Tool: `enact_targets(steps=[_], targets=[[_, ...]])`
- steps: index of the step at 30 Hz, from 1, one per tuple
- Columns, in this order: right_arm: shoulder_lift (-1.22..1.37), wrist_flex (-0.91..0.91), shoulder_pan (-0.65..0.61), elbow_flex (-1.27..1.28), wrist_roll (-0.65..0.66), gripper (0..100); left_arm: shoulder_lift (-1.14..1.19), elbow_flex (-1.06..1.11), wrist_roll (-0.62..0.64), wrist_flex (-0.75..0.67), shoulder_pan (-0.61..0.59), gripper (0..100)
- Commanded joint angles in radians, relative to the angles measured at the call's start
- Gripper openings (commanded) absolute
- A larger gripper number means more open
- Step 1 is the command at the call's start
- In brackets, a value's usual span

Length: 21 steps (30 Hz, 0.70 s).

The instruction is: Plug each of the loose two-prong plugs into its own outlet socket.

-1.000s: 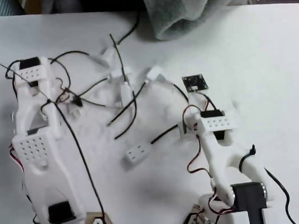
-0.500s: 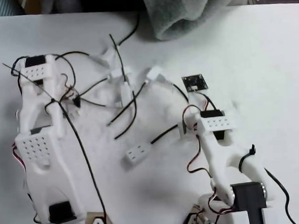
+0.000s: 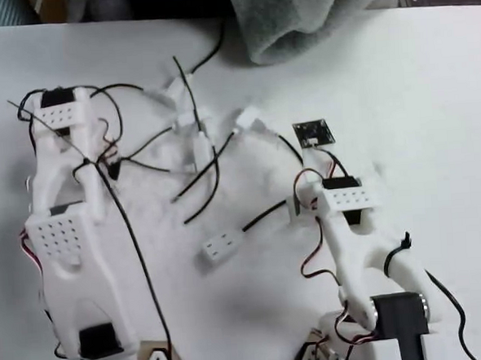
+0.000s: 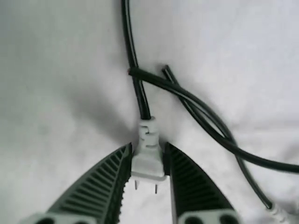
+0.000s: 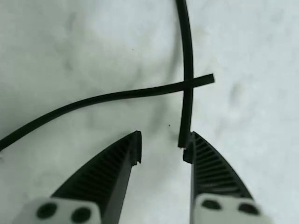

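Right now the left pincer [image 4: 147, 150] is clamped on a white plug [image 4: 148, 156]. One ribbed finger [image 4: 110, 177] presses each flat side, the two prongs stick out toward the wrist, and the plug's black cord [image 4: 135, 56] runs away across the white table [image 4: 56, 70]. A second cord [image 4: 187, 96] crosses over it just past the plug, and a cut end lies beside that crossing. I can't tell whether the plug touches the table or hangs just above it. Seen from above, the left arm [image 3: 64, 240] stands at the left side of the table, its wrist beside the tangle of black cords [image 3: 214, 181]. A white socket block [image 3: 222, 246] lies on the table between the two arms, on a cord of its own and well apart from the left arm's wrist. The right arm [image 3: 355, 246] stands to the right of that block. The right pincer [image 5: 163, 142] is spread apart with nothing between its fingers. A loose cord end [image 5: 186, 121] touches the tip of one of them, and a long cord [image 5: 93, 100] crosses it farther out. A grey cloth [image 3: 296, 21] is bunched at the table's far edge.
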Motion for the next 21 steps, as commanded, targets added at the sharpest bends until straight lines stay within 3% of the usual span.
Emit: enact_targets(steps=[1, 4, 9, 21], targets=[[-0.033, -0.015, -0.007, -0.005, -0.012, 15.5, -0.013, -0.021, -0.023, 0.083, 0.050, 2], [-0.033, -0.018, -0.007, -0.005, -0.012, 15.5, -0.025, -0.064, -0.028, 0.147, 0.090, 2], [-0.033, -0.028, -0.007, -0.003, -0.012, 15.5, -0.116, -0.031, -0.157, 0.164, 0.150, 2], [-0.033, -0.048, -0.007, 0.012, -0.009, 15.5, -0.607, 0.011, -0.163, 0.161, 0.374, 2]])
